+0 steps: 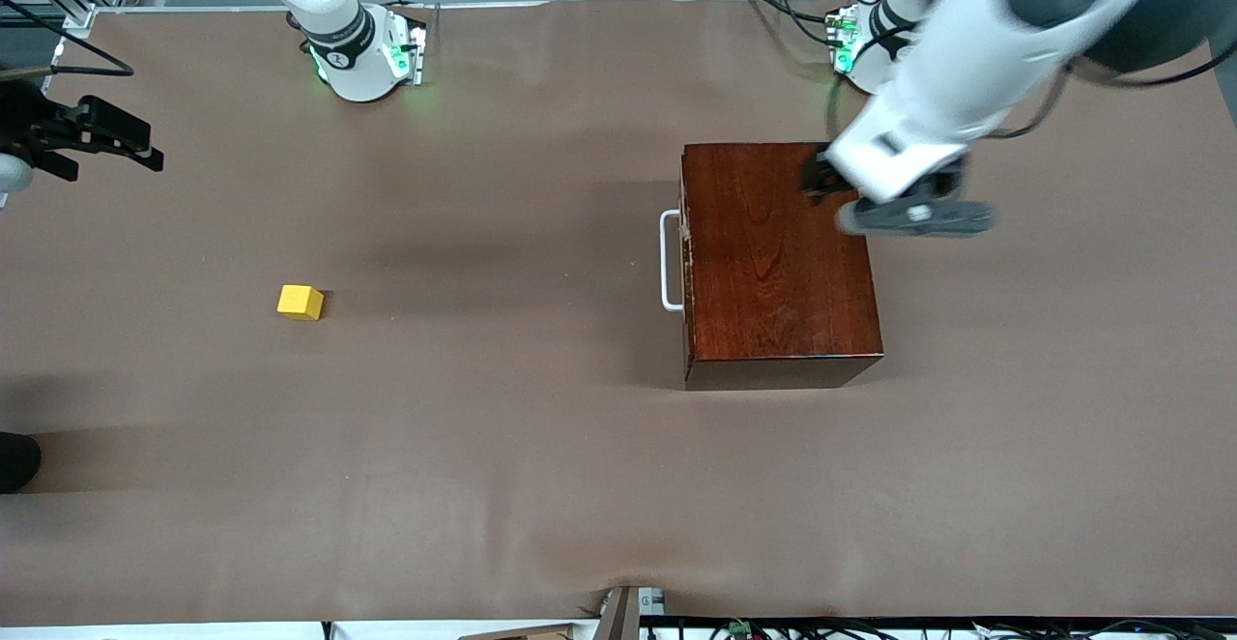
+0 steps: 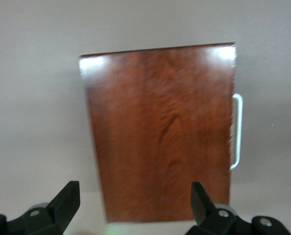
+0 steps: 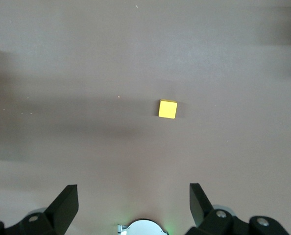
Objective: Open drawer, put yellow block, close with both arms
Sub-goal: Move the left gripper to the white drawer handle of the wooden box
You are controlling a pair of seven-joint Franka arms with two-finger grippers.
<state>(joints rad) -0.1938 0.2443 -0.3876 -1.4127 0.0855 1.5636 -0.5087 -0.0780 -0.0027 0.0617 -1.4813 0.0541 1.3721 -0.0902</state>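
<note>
Brown cloth covers the table [image 1: 503,466], on which a glossy reddish-brown wooden box [image 1: 773,263] is set, its drawer [image 1: 685,258] shut. Well apart, toward the right arm's end, a small yellow cube [image 1: 301,302] is seen. The left gripper [image 2: 135,208] is held over the box, jaws spread; the right gripper [image 3: 134,208] is likewise spread over the cloth.

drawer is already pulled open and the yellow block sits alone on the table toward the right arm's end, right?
Not quite. The drawer is shut, its white handle close against the wooden box, as the front view shows. The rest holds: the yellow block sits alone on the table toward the right arm's end.
</note>
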